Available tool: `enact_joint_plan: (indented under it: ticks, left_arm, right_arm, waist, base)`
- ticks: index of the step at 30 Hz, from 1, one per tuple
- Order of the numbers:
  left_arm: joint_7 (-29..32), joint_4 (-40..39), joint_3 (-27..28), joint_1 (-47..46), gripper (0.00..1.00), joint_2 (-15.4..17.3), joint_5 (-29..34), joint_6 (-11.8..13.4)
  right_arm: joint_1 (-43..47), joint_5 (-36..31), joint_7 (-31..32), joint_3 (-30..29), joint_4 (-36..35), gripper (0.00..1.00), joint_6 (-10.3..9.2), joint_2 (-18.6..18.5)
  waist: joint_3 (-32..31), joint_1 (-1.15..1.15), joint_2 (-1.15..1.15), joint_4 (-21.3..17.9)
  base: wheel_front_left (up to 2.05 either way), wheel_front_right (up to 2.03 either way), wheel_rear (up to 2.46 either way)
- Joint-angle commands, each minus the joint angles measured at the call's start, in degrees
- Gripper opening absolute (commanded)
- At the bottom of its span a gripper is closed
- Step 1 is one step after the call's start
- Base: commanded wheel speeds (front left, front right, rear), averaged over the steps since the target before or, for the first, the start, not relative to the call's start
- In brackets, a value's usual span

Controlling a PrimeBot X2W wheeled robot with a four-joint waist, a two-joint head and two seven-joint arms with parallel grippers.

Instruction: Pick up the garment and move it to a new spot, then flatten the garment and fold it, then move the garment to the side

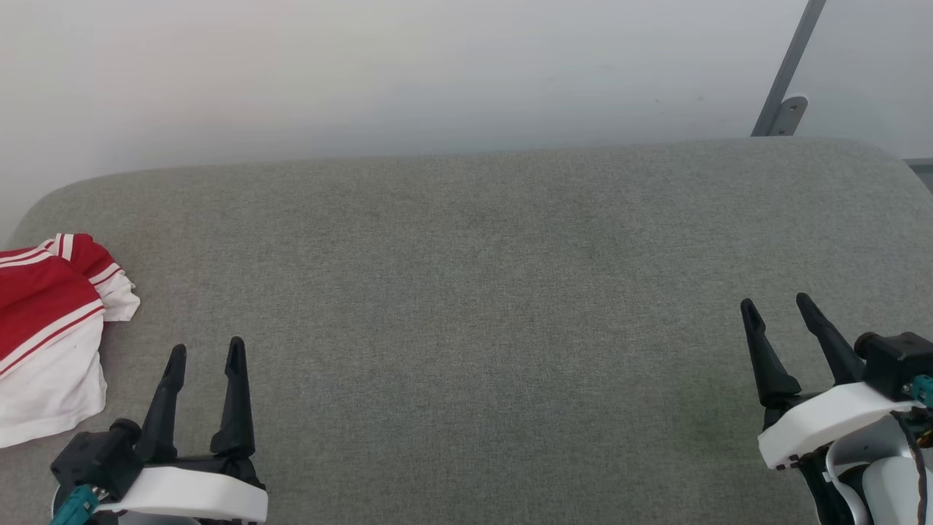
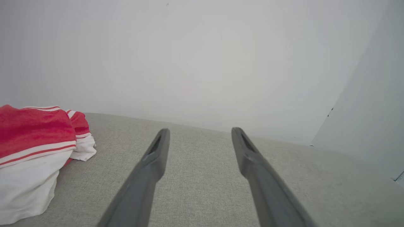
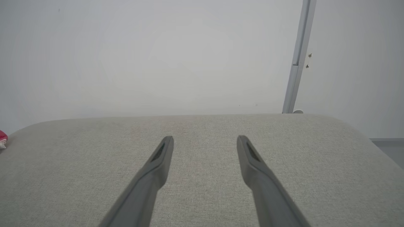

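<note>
Head view: garment (image 1: pixel 44 313) bunched at the left edge of the surface (image 1: pixel 466 292); grey post (image 1: pixel 789 73) beyond far right corner; both jaws open, empty.

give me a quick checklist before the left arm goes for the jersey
1. left gripper open, holding nothing: ok
2. right gripper open, holding nothing: ok
3. garment whole in the head view: not ok, the left edge cuts it off
4. garment lying flat: not ok, it is bunched
5. way from left gripper to garment free: ok
6. room on the grey cushion to spread it: ok
</note>
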Motion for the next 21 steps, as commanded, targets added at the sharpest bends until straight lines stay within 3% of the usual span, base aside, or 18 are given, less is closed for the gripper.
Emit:
enact_joint_plan:
  ticks: [1, 21]
  left_arm:
    - [-0.40, -0.44, -0.08, 0.29, 1.00, 0.21, 1.20, -0.30]
    - [-1.13, -0.11, 0.52, 0.59, 1.00, 0.07, 3.80, -0.53]
  right_arm:
    - [-0.87, -0.94, -0.39, 0.09, -0.28, 1.00, 0.00, -0.29]
    - [-0.44, -3.92, -1.22, -0.40, -0.63, 1.00, 0.00, -0.38]
  waist:
    - [0.01, 0.00, 0.00, -0.01]
    - [-0.09, 0.00, 0.00, 0.07]
  base:
    - [0.00, 0.00, 0.00]
    - [0.00, 0.00, 0.00]
